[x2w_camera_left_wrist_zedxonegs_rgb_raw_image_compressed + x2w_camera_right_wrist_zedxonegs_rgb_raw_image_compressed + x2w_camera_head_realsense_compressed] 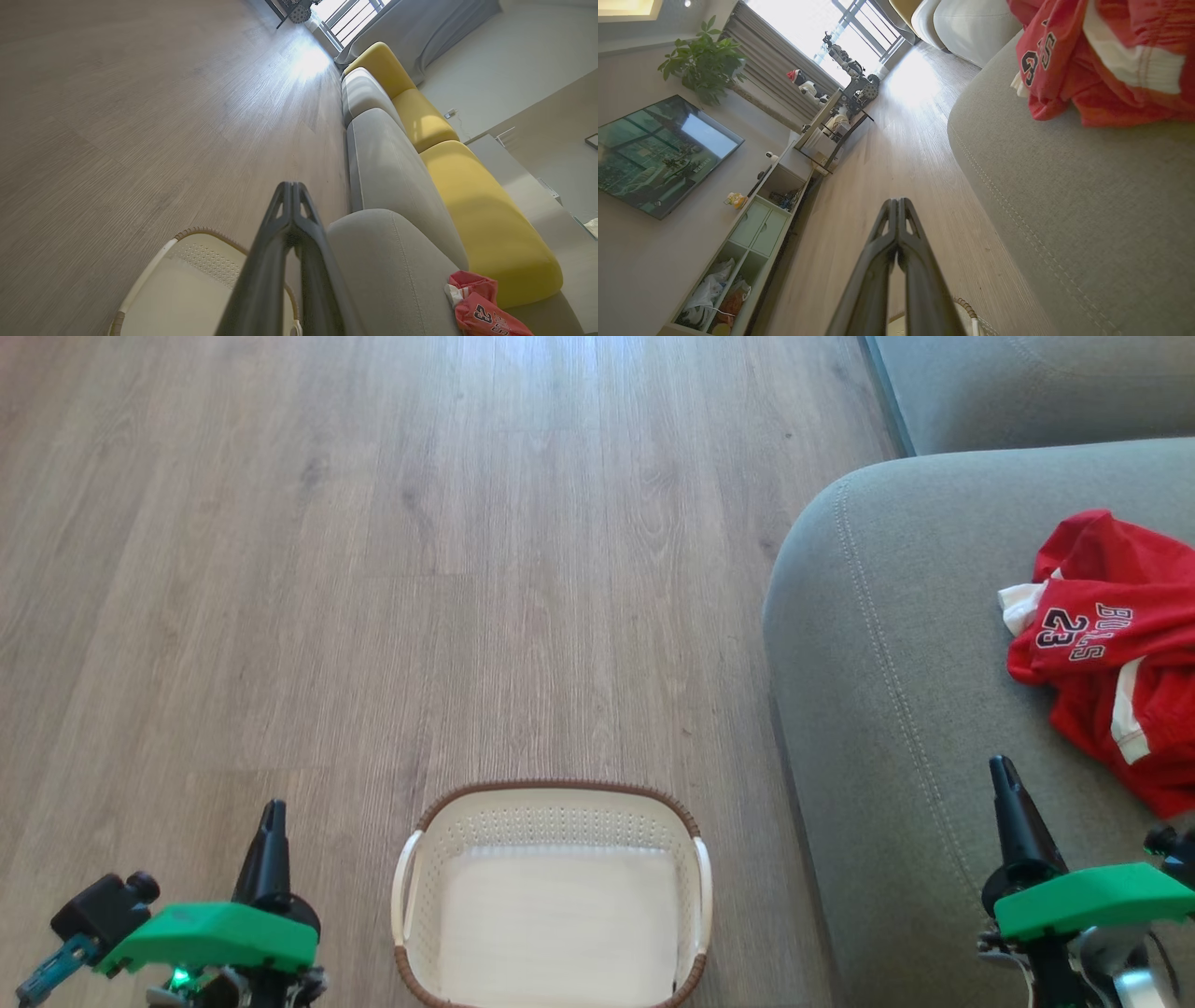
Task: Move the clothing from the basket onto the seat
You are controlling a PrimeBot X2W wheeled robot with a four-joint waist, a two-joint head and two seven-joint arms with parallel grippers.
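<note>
Bare floor spreads wide ahead of and to the left of the basket, giving open passage there. The basket's mouth lies open from above. Near its right side the seat rises as a rounded wall. On the seat's top, a grey strip lies free between its left edge and the clothing, heaped at the far right.
</note>
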